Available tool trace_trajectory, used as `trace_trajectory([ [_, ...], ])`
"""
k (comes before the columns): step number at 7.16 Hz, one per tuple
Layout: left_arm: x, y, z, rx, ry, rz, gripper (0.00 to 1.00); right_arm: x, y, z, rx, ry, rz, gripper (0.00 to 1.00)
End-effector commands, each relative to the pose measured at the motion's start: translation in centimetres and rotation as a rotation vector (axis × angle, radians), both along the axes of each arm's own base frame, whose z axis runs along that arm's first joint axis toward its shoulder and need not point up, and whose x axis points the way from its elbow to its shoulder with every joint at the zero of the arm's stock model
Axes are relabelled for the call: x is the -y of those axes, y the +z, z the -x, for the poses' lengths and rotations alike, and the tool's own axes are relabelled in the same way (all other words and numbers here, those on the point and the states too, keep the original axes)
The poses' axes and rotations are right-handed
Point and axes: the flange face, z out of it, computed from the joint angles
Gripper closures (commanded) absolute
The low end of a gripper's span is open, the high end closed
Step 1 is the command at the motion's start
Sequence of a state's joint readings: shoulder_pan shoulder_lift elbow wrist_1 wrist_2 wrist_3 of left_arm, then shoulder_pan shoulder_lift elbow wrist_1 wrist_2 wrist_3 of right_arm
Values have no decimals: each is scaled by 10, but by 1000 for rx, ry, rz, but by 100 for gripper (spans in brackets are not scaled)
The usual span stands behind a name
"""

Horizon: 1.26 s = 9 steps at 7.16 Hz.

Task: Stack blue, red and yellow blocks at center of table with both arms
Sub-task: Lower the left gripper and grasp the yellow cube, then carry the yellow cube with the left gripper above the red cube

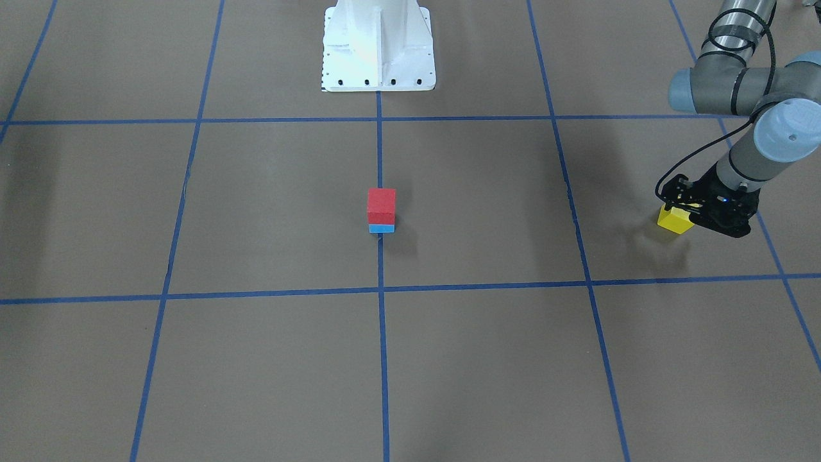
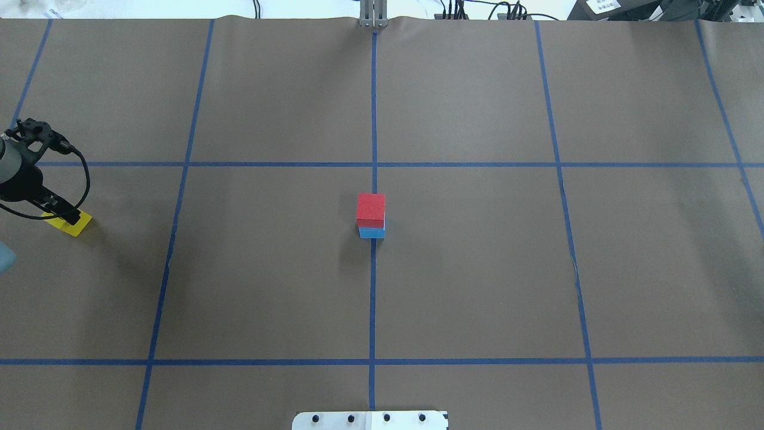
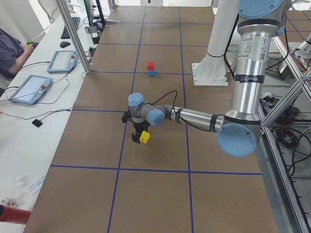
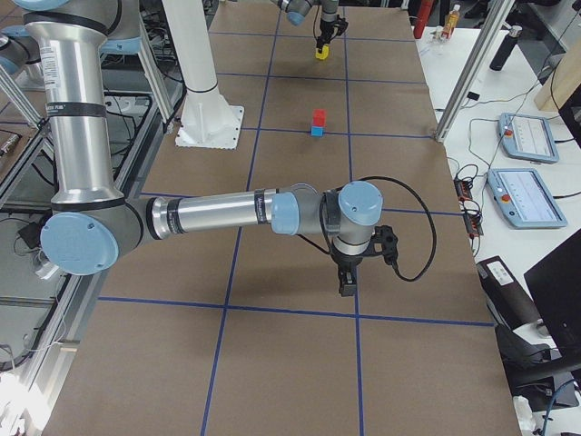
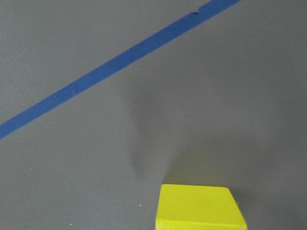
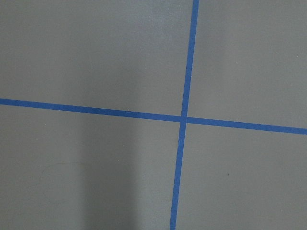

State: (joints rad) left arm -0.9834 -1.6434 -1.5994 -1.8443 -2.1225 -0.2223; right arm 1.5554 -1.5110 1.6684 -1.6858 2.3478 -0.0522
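A red block (image 2: 370, 209) sits on a blue block (image 2: 372, 232) at the table's center, also seen in the front view (image 1: 381, 203). The yellow block (image 1: 675, 221) is far out on my left side, between the fingers of my left gripper (image 1: 678, 212), which is still open. It also shows in the overhead view (image 2: 71, 223) and at the bottom edge of the left wrist view (image 5: 199, 207). My right gripper (image 4: 346, 289) points down over bare table, far from the blocks; I cannot tell if it is open or shut.
Blue tape lines (image 2: 373, 119) divide the brown table into squares. The white robot base (image 1: 378, 48) stands at the table's near side. Operators' tablets (image 3: 29, 88) lie beyond the table's far edge.
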Motion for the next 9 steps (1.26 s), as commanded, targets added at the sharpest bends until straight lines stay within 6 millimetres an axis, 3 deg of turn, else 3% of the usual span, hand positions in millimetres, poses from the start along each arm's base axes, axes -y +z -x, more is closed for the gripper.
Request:
trace_trajectory([
  [1,-1,-2,-1,-2,-48,34,95,0,1,0,-1,0,1,1],
  [3,-3,-14,-1,-14,-44,19,100,0,1,0,-1,-1,0,1],
  [4,-10,-37,1,-53,-31,26,100,0,1,0,-1,0,2,1],
  [5,-17,-73,2,-71,-15,72,100,0,1,0,-1,-1,0,1],
  [6,-17,-124,3,-57,-16,93,100,0,1,0,-1,-1,1,1],
  [7,-6,-194,-4,-43,-22,114,100,1,0,0,-1,-1,0,1],
  [8,12,-280,-18,-18,-34,153,100,1,0,0,-1,-10,-9,1],
  [9,14,-362,-52,-14,-58,193,100,1,1,0,-1,-17,-13,1],
])
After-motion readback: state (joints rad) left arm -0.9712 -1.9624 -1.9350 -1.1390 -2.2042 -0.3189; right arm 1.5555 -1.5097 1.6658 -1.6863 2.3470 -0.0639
